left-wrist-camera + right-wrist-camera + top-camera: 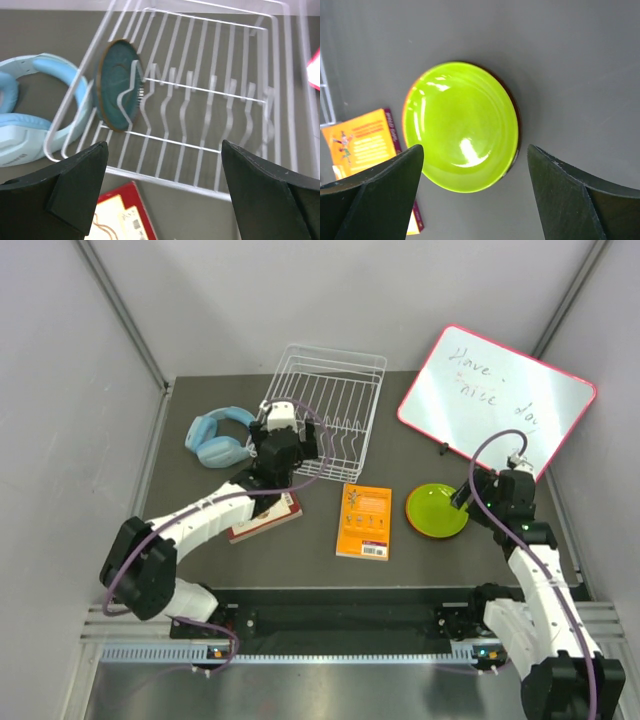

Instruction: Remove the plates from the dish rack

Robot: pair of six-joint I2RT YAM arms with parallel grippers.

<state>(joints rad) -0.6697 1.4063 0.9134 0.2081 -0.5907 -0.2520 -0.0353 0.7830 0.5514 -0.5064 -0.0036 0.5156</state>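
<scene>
My left hand (164, 150) was wide open and held nothing, just in front of the dish rack (200, 89). The dark teal plate (117, 85) stood on its edge at the rack's left end. My right hand (475, 150) was open too, over the lime green plate (462, 125), which lay flat on the right side of the desk (570, 60).
</scene>
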